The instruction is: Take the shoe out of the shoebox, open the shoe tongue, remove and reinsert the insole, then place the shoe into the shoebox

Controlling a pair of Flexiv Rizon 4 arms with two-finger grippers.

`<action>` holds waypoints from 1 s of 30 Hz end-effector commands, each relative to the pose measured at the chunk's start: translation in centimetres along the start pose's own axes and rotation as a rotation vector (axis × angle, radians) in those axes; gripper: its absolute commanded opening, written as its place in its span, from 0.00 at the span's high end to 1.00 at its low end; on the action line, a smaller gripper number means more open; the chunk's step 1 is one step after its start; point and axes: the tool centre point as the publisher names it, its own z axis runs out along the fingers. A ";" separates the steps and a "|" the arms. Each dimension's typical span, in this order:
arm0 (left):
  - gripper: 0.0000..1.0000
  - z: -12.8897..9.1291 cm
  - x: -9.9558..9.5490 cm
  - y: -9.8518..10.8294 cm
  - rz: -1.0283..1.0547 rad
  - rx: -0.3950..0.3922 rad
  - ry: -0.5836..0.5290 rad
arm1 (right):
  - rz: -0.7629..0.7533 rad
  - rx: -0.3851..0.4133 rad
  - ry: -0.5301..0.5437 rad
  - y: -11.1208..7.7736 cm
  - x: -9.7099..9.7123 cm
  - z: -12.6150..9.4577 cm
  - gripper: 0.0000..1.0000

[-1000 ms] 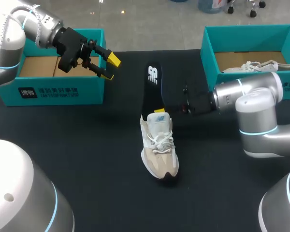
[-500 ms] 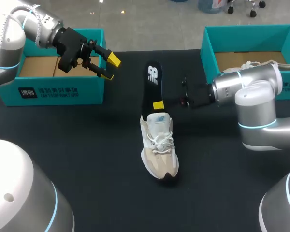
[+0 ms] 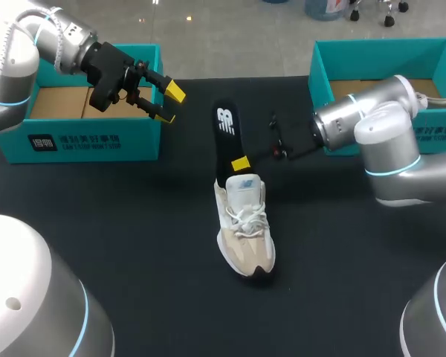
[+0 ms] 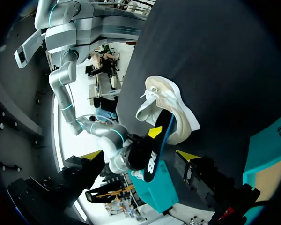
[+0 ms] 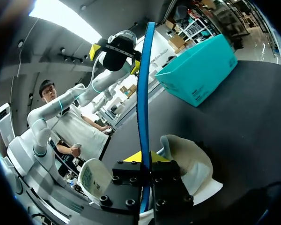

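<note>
Head view: the shoe (image 3: 243, 227) lies mid-table (image 3: 134, 223). The black insole (image 3: 224, 137) rises from its heel end, pinched by the right gripper (image 3: 239, 163), of which only one yellow tip shows. The left gripper (image 3: 169, 104) hangs with fingers spread beside the left shoebox (image 3: 82, 141).

Left wrist view: the insole's lower end is hidden in the shoe.

Right wrist view: the insole, seen edge-on, is clamped between the fingers, whose tips are mostly hidden.
</note>
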 end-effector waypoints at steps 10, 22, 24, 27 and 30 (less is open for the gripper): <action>0.00 -0.1 0.0 0.0 0.001 0.002 0.002 | 0.047 0.002 -0.014 -2.7 0.7 1.3 1.00; 0.00 -0.1 0.0 0.0 0.001 0.002 0.002 | -0.035 -0.013 -0.043 0.7 1.8 0.4 0.69; 0.00 -0.1 0.0 0.0 0.001 0.002 0.002 | -0.045 -0.009 -0.039 1.2 1.8 0.5 0.70; 0.00 -0.1 0.0 0.0 0.001 0.002 0.002 | -0.047 -0.001 -0.030 1.4 1.6 0.7 0.81; 0.00 -0.1 0.0 0.0 0.001 0.002 0.002 | -0.026 0.006 -0.010 1.0 1.2 0.8 1.00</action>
